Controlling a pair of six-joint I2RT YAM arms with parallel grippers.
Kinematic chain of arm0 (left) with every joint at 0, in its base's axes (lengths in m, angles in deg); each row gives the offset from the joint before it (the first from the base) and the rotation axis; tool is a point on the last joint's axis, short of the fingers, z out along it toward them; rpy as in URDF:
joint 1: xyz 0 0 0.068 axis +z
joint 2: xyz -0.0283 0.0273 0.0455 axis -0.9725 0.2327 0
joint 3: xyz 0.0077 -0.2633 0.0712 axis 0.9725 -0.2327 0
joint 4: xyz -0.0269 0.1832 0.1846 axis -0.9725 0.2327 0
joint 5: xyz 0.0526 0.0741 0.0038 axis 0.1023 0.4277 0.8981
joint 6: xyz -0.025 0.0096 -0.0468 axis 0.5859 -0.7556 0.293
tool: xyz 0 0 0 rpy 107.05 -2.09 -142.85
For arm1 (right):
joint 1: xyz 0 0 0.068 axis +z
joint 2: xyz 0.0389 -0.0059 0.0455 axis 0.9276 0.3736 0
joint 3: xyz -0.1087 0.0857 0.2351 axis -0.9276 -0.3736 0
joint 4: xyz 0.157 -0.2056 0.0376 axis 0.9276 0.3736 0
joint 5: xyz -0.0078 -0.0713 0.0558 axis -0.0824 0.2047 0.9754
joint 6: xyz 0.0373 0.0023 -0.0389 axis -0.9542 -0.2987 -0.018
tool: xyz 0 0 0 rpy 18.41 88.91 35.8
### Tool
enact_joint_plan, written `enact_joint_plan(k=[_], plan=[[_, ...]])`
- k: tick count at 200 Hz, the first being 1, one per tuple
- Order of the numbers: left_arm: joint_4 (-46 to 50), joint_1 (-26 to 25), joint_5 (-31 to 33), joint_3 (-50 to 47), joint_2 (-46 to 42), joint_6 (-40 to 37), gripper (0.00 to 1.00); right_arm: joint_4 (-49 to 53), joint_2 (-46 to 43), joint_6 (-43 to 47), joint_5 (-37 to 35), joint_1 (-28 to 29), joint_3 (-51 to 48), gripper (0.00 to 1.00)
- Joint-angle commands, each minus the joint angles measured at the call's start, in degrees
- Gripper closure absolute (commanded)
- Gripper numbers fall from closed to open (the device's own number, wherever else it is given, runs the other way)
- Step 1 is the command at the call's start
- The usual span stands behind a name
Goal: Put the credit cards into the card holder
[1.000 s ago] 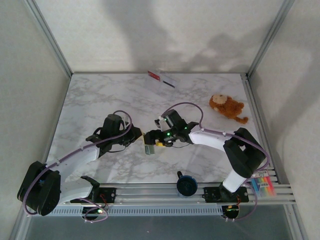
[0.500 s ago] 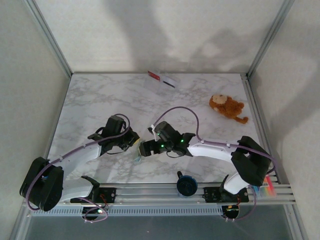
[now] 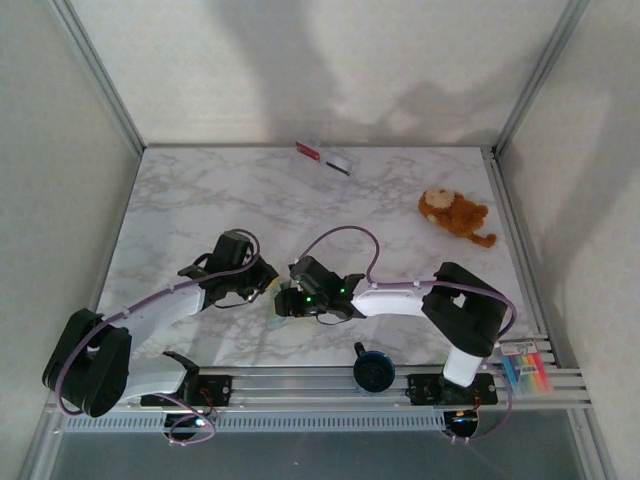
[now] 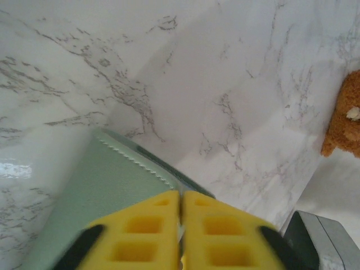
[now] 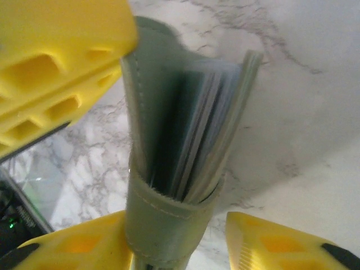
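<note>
Opening the card holder (image 5: 169,169) seems the step in hand: the left claw (image 4: 181,225) is clenched on one cover, while the right claw (image 5: 177,242) stands released around its spine. Both cards (image 3: 322,157) lie well ahead of the claws at the table's (image 3: 200,200) far edge. I judge that one claw must next let go and reach across bare marble, with the plush toy (image 3: 452,215) well right of that path.

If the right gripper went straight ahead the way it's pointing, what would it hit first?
The card holder, standing open between the fingers of the right gripper, probably touching them. The left gripper holds one flap.
</note>
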Motion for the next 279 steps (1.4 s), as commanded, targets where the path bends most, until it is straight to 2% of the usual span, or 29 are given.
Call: enact_joint_plan(k=[1, 14, 23, 39, 60, 80, 102, 119, 156, 172, 186, 239, 279], plan=[[0.1, 1.0, 2.2, 0.6, -1.9, -2.4, 0.59, 8.8, 1.1, -1.1, -5.4, 0.2, 2.1, 0.54], [1.7, 1.8, 2.4, 1.1, -2.5, -4.9, 0.39, 12.1, 1.3, -1.8, -7.1, -0.1, 2.1, 0.50], [3.0, 2.2, 2.4, 1.5, -2.9, -6.6, 0.30, 14.0, 1.2, -2.5, -7.9, -0.3, 2.0, 0.48], [3.8, 2.4, 2.7, 1.0, -4.1, -10.0, 0.23, 16.0, 1.0, -1.6, -8.2, -0.2, 2.0, 0.46], [2.4, 2.4, 2.1, -1.7, -5.9, -12.0, 0.22, 18.0, -0.2, 1.0, -9.6, -0.3, 2.2, 0.43], [2.9, 2.4, 2.2, -3.6, -6.5, -14.5, 0.30, 19.9, -1.6, 4.5, -10.3, -0.4, 3.7, 0.40], [1.7, 2.4, 2.1, -6.1, -6.5, -17.1, 0.46, 18.4, -2.2, 7.5, -8.1, -0.4, 5.2, 0.41], [-0.6, 2.4, -0.2, -7.3, -5.5, -17.4, 0.55, 17.2, -1.4, 7.6, -7.6, -0.6, 6.6, 0.42], [-3.7, 2.4, -2.5, -8.5, -2.7, -18.7, 0.57, 12.9, 2.3, 7.0, -6.5, -1.6, 8.6, 0.44], [-5.2, 2.3, -5.6, -8.6, -0.4, -19.0, 0.58, 9.2, 3.8, 5.4, -2.3, -2.9, 7.4, 0.57], [-7.3, 2.3, -7.6, -9.4, 0.6, -18.9, 0.59, 7.8, 4.9, 4.9, 0.0, -3.4, 7.0, 0.63], [-10.2, 2.2, -8.1, -11.0, 3.1, -18.2, 0.62, 5.9, 5.0, 4.9, 0.5, -3.5, 3.7, 0.63], [-12.0, 1.4, -10.3, -10.4, 2.6, -16.9, 0.82, 2.8, 4.9, 4.5, 3.1, -4.1, 1.7, 0.63]])
